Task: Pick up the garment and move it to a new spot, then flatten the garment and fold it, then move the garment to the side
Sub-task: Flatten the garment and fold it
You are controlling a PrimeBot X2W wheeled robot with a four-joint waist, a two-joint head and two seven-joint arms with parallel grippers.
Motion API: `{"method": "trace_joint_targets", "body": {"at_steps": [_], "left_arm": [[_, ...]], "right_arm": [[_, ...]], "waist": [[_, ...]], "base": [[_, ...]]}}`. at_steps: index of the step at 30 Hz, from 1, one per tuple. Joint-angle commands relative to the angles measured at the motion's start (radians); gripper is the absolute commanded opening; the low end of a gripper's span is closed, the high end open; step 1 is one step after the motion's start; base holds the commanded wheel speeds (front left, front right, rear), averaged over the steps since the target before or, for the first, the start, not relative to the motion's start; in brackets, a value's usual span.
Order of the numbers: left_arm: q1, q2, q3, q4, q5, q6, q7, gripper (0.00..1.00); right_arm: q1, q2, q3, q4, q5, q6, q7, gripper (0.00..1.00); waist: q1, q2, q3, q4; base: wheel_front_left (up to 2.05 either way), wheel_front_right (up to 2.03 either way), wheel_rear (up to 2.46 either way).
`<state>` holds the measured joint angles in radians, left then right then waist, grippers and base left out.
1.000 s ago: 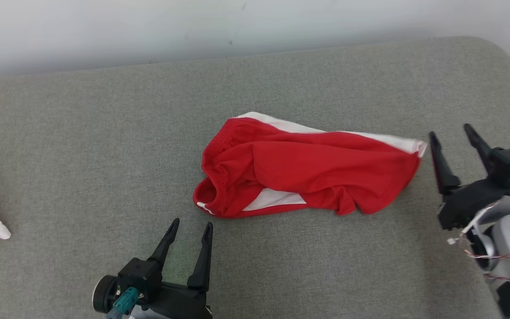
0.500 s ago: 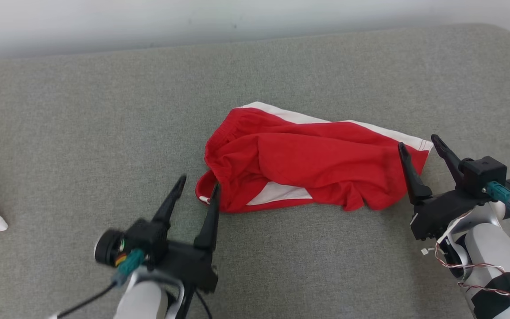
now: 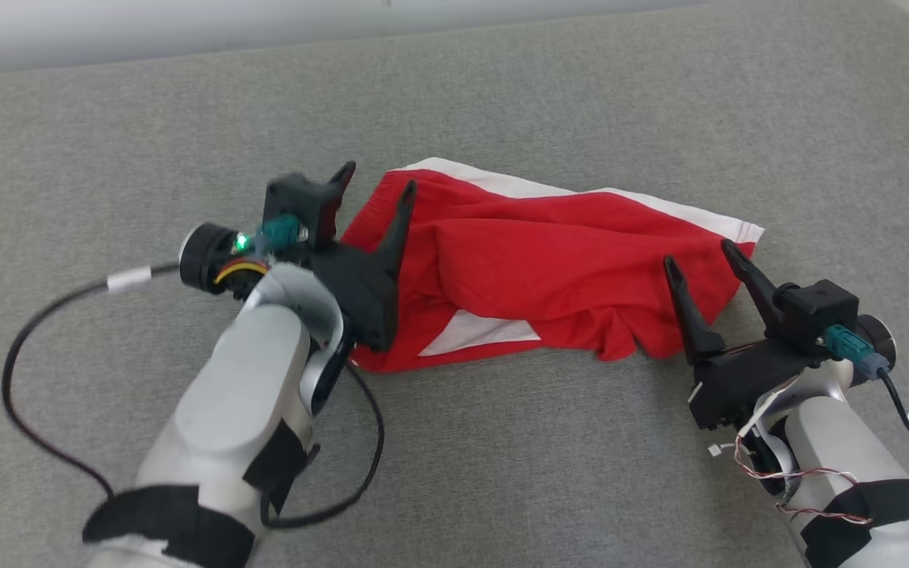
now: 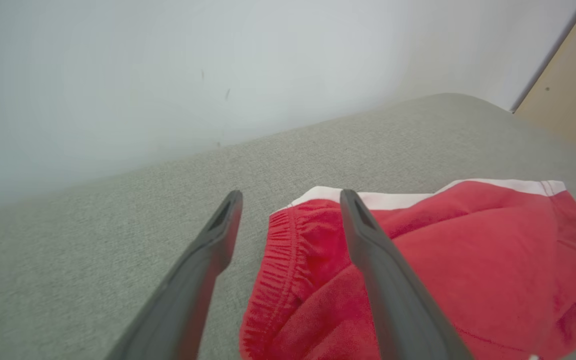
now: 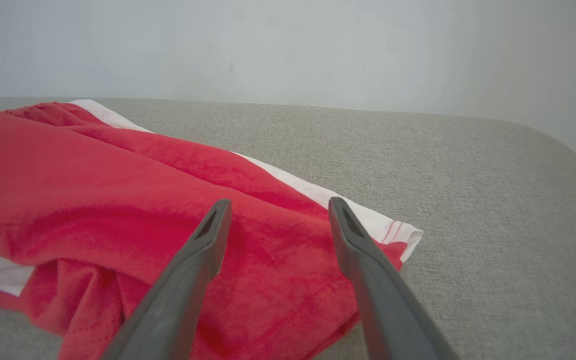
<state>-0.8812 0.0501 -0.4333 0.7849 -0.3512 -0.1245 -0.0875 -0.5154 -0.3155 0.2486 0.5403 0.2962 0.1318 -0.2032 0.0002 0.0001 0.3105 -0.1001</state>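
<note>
Rumpled red shorts (image 3: 565,268) with white side stripes and a gathered elastic waistband lie mid-bench (image 3: 581,102). The left tool (image 3: 379,177), spread wide and empty, straddles the waistband edge. The right tool (image 3: 697,252), equally spread and empty, is at the leg hem.

Matt red cloth garment (image 3: 565,260) (perhaps fleecy), coarse woven grey upholstery (image 3: 502,473)
</note>
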Motion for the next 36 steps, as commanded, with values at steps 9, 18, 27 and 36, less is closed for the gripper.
{"method": "trace_joint_targets", "body": {"at_steps": [9, 18, 27, 36], "left_arm": [[-0.129, 0.001, -0.078, 0.133, -0.151, 0.019, 0.157, 1.0], [-0.139, 0.001, -0.157, 0.19, -0.267, 0.033, 0.233, 1.0], [-0.165, 0.001, -0.207, 0.227, -0.319, 0.066, 0.196, 1.0], [-0.202, 0.001, -0.243, 0.252, -0.379, 0.049, 0.2, 1.0]], "right_arm": [[-0.025, 0.014, 0.013, 0.019, 0.011, -0.002, -0.022, 1.0], [-0.031, 0.025, 0.022, 0.043, 0.012, -0.002, -0.03, 1.0], [-0.041, 0.026, 0.038, 0.045, 0.023, -0.002, -0.036, 1.0], [-0.044, 0.036, 0.056, 0.052, 0.03, -0.002, -0.041, 1.0]], "waist": [[-0.0002, -0.0001, 0.019, -0.035], [-0.0002, -0.0001, 0.007, -0.033], [-0.0002, -0.0001, 0.018, -0.043], [-0.0002, -0.0001, 0.029, -0.061]], "base": [[0.0, 0.0, 0.0], [0.0, 0.0, 0.0], [0.0, 0.0, 0.0], [0.0, 0.0, 0.0]]}}
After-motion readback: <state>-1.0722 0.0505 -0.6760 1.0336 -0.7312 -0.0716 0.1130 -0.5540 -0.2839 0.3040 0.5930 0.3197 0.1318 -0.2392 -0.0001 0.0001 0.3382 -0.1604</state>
